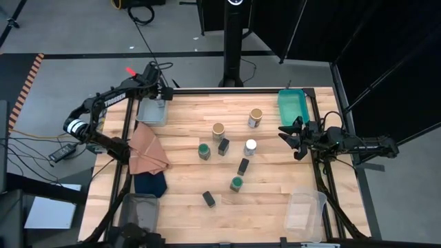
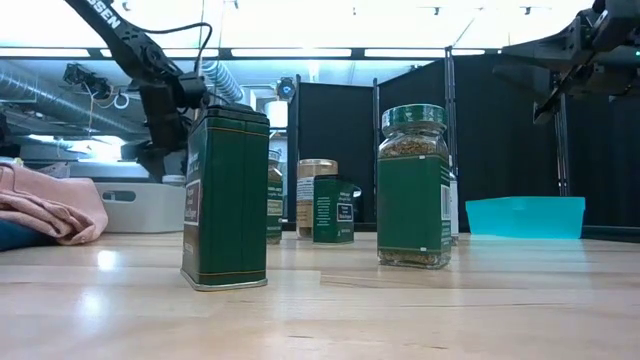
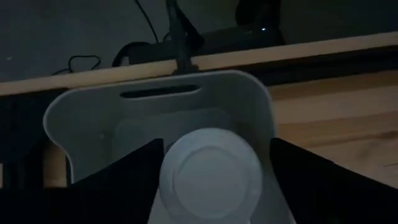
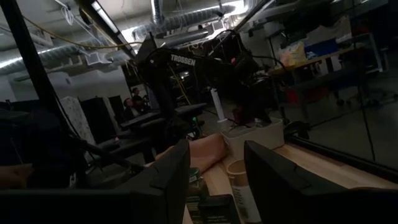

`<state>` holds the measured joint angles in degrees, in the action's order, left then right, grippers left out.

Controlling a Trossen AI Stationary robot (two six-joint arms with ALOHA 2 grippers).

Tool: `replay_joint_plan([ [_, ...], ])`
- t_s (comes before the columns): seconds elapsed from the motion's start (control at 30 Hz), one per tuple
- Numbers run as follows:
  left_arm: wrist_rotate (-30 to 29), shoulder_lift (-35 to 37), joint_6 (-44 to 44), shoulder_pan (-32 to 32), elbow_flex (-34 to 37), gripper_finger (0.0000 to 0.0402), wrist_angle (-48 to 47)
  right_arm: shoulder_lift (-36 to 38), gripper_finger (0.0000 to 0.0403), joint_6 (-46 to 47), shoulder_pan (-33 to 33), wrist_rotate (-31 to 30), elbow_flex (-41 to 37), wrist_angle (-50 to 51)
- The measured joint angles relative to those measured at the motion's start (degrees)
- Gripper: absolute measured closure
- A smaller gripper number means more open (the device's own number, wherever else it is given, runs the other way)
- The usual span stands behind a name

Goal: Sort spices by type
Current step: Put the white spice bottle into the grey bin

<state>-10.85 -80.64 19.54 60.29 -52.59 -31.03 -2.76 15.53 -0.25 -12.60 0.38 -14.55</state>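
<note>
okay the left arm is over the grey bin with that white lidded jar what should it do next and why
Probably lift the left gripper straight up out of the grey bin. Its fingers stand apart on either side of the white-lidded jar, which sits inside the bin, so the drop looks done. Another white-lidded jar waits mid-table.

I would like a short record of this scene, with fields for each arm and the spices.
left gripper: over the grey bin, jaws apart around a white-lidded jar
right gripper: waiting at the table's right edge, holding nothing
teal tray: far right corner
on the table: white-lidded jar, two green-lidded jars, two tan-lidded jars, three black tins
</note>
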Motion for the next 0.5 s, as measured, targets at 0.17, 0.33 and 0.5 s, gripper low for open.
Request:
replay_joint_plan([
  [0.17,1.4,0.0,-1.4,0.0,-4.0,0.0086,-1.7,0.0,0.0243,0.0,0.0,0.0,0.0,0.0],
  [0.33,5.5,0.0,-6.4,-0.7,-11.1,0.0090,-5.5,0.0,0.0243,0.0,0.0,0.0,0.0,0.0],
  [0.5,13.4,0.0,-11.2,-3.8,-20.0,0.0092,-7.1,0.0,0.0243,0.0,0.0,0.1,0.0,0.0],
])
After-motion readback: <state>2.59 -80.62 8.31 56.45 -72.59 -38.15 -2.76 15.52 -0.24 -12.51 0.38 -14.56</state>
